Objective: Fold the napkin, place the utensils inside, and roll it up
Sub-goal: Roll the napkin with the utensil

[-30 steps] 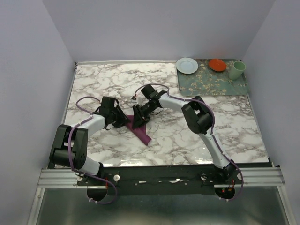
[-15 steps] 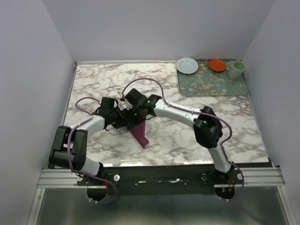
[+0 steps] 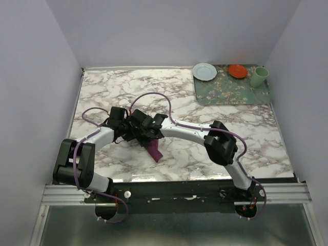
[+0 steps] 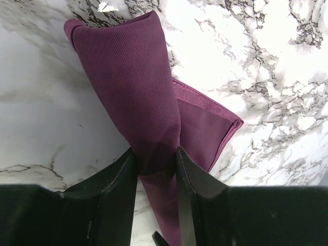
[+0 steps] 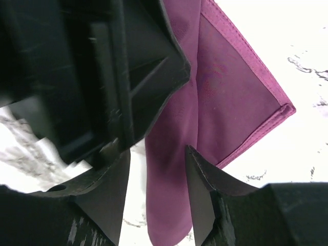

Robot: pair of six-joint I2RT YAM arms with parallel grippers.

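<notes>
- Napkin [image 4: 138, 92]: plum cloth, rolled into a tapered tube. It lies on the worktop [image 3: 215, 102] left of the middle, toward the near edge. One hemmed corner flap [image 4: 210, 128] lies flat beside the roll, not wound in.
- Knife: not visible; whether it sits inside the roll cannot be told.
- Left gripper [image 4: 155, 154]: jaws clamped on the roll's narrow part.
- Right gripper [image 5: 158, 151]: jaws apart, astride the same roll, with bare marble showing beside one finger.
- Risk: collision, since the right gripper crowds the Left gripper's housing.
- Risk: the roll springs loose if the clamp lets go before the corner flap is tucked.
- Risk: any utensil inside slides out an open end if the roll is lifted tilted.
</notes>
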